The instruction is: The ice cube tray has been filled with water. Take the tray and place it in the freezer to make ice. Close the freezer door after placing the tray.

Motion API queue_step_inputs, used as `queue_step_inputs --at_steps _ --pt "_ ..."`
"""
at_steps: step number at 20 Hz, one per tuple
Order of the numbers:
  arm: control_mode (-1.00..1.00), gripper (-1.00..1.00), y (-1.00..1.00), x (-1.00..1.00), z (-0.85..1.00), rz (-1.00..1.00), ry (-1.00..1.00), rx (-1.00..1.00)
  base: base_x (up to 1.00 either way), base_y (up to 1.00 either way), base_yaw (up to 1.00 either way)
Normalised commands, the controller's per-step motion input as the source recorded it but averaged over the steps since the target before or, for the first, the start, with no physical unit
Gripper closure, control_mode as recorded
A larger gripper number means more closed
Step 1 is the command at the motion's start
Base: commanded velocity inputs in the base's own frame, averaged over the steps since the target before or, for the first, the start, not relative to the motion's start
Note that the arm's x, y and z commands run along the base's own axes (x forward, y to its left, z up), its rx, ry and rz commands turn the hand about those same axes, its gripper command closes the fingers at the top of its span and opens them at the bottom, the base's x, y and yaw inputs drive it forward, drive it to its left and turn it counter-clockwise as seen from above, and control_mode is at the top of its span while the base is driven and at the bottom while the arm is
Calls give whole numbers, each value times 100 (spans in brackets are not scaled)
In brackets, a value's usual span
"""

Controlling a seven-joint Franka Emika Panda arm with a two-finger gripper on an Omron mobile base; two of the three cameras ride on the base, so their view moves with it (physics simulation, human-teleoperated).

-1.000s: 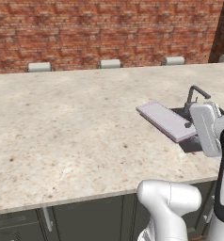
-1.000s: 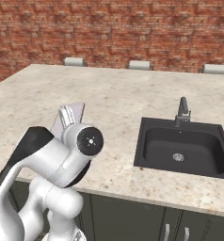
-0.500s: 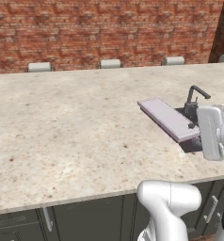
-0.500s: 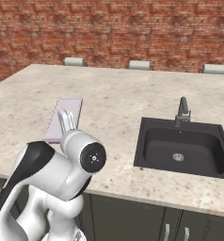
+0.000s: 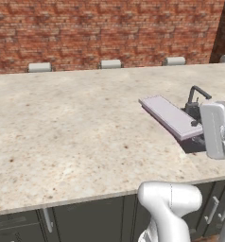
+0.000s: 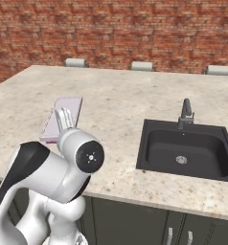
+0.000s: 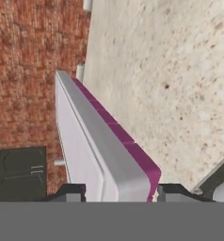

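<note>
The ice cube tray is a thin lilac-white slab with pinkish-purple edges. It hangs tilted a little above the speckled counter, and my gripper is shut on its near end. In the hand view the tray runs away from the two dark fingertips of the gripper, which clamp it from both sides. From the right base view the tray shows just behind my wrist. The freezer and its door are out of view.
A dark sink with a faucet is set into the counter to the right of the tray. A brick wall stands behind the counter, with grey stool tops along its far edge. Cabinet fronts run below the near edge.
The hand with the tray has drifted slightly right and up. In the right base view my wrist has sunk, uncovering more of the tray. The grip is unchanged.
</note>
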Motion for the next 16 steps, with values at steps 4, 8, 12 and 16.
queue_step_inputs --at_steps 4,8,12,16 --pt "100 100 0 0 0 0 0 0 -71 0 0" --pt "100 100 0 0 0 0 0 0 -93 0 0" --pt "100 100 0 0 0 0 0 0 -56 12 7" --pt "100 100 0 0 0 0 0 0 -16 37 37"
